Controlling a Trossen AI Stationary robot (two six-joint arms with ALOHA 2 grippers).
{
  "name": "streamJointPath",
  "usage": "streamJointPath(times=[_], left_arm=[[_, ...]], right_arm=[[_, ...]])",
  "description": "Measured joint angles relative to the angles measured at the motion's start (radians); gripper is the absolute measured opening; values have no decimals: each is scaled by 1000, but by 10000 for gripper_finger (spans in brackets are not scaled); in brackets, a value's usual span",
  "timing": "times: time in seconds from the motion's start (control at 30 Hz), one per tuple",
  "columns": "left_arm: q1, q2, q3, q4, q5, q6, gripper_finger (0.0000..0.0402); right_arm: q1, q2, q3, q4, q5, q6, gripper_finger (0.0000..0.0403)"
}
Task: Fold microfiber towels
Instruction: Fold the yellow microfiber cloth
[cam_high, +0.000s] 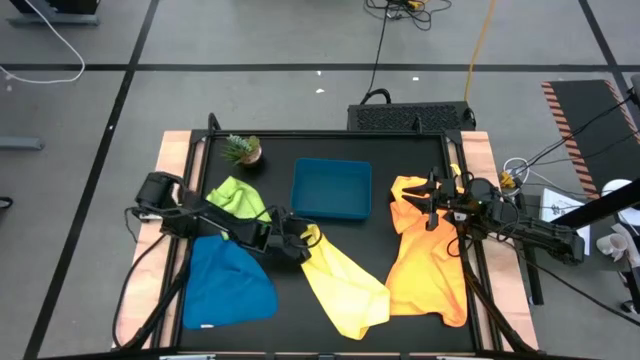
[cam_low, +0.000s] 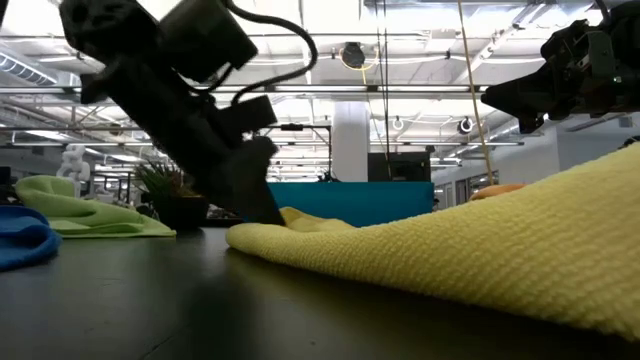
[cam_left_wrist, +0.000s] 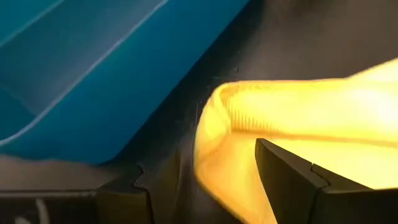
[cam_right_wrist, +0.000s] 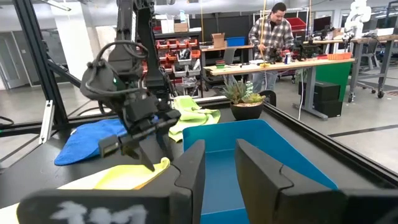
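Yellow towel (cam_high: 345, 285), mid-table, lies crumpled like the blue (cam_high: 228, 282), lime (cam_high: 238, 197) and orange (cam_high: 430, 265) ones; none looks folded. Left gripper (cam_high: 303, 243), fingers parted, straddles its corner. Right gripper (cam_high: 432, 196), slightly open and empty, hovers over the orange towel near the table's right edge.

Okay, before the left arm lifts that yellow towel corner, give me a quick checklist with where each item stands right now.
1. Left gripper at yellow towel corner: ok.
2. Fingers open around the corner: ok, open; real bite cannot tell.
3. Teal tray clear of the lift: ok, beside the corner, apart.
4. Right gripper out of the way: ok, over the orange towel.
5. Blue towel and lime green towel not overlapping: ok.
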Motion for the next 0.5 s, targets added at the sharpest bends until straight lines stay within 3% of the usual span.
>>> streamJointPath(times=[0.17,0.43,0.5], left_arm=[[-1,27,1,24,-17,8,186],[-6,25,1,27,-17,12,22],[-6,25,1,27,-16,8,11]], right_arm=[[0,3,0,14,0,0,77],[0,4,0,13,0,0,77],[0,4,0,12,0,0,77]])
